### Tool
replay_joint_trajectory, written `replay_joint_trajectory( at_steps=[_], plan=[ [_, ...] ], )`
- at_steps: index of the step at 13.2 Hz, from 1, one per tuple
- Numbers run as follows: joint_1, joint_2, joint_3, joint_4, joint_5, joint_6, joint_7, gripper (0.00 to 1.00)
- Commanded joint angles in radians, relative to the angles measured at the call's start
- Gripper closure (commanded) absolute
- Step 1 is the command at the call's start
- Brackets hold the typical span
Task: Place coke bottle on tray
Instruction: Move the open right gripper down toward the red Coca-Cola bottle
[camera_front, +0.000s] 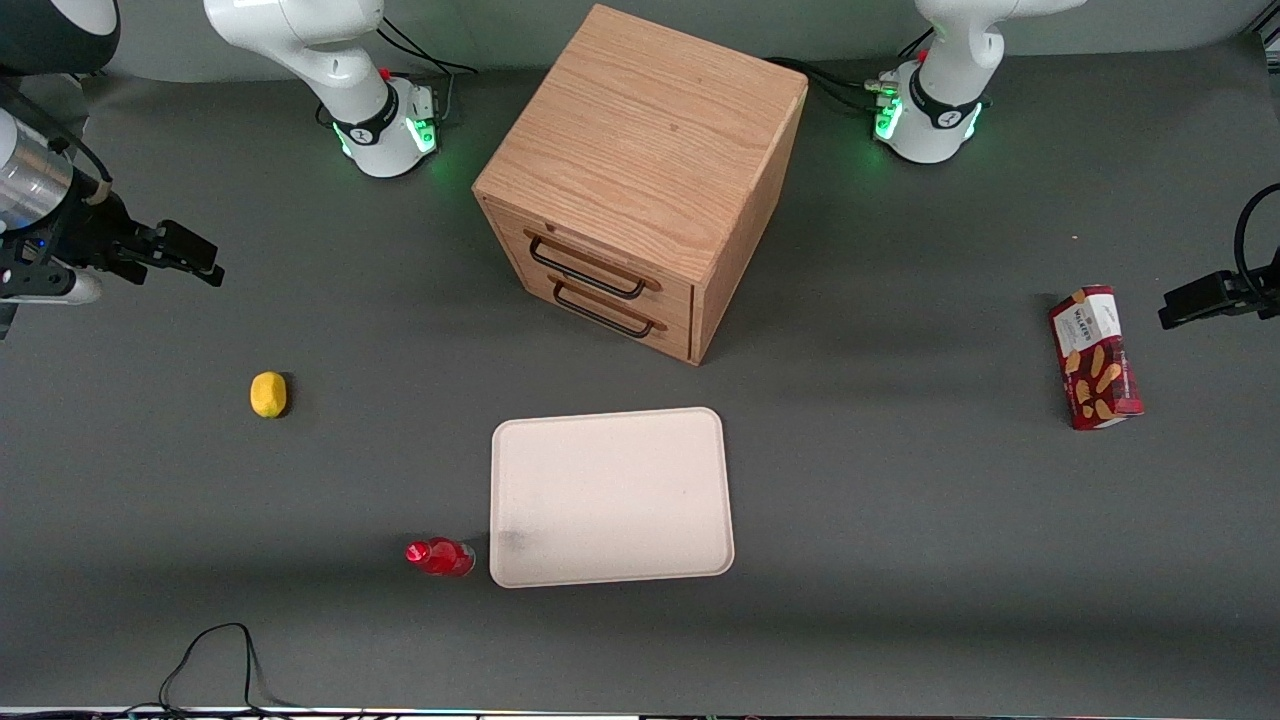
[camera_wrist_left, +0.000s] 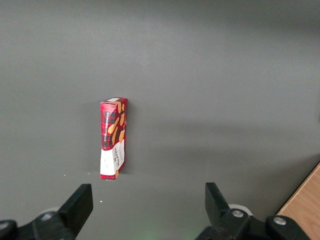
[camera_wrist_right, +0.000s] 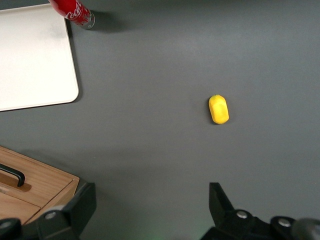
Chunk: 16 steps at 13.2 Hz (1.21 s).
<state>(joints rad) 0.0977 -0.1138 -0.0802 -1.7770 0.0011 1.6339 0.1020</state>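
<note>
In the front view the bottle (camera_front: 440, 557) stands upright on the tabletop (camera_front: 900, 560), just beside the tray (camera_front: 610, 495) at its near corner, the one with the grey smudge, and apart from its rim. The gripper (camera_front: 185, 258) hangs high at the working arm's end of the tabletop, well apart from the bottle and farther from the camera than the lemon (camera_front: 268, 394). It holds nothing.

In the right wrist view the gripper (camera_wrist_right: 150, 210) shows its two fingers (camera_wrist_right: 75, 212) spread wide over bare tabletop, with the lemon (camera_wrist_right: 219, 109) ahead of them. The bottle (camera_wrist_right: 72, 11) stands close to the tray (camera_wrist_right: 35, 60) edge; the cabinet (camera_wrist_right: 30, 192) corner sits near the fingers.

The bottle looks small, light and rigid, with a smooth, likely slippery round body and a narrow base that may tip easily. A grasp across the labelled middle, below the cap, seems safest, with the fingers kept off the tray rim.

The left wrist view shows the biscuit box (camera_wrist_left: 113, 138) and a corner of the cabinet.
</note>
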Motion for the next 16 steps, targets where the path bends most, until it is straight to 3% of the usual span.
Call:
replay_joint_trajectory(
  at_steps=[1,4,9,13,16],
  plan=[
    [0.008,0.025,-0.001,0.063,-0.012,-0.046,0.019,0.00],
    [0.010,0.077,0.007,0.141,-0.006,-0.046,0.018,0.00],
    [0.030,0.438,0.092,0.614,-0.004,-0.187,0.021,0.00],
    [0.031,0.727,0.164,0.853,-0.013,-0.094,0.099,0.00],
    [0.050,0.854,0.172,0.869,-0.036,0.079,0.107,0.00]
  ],
)
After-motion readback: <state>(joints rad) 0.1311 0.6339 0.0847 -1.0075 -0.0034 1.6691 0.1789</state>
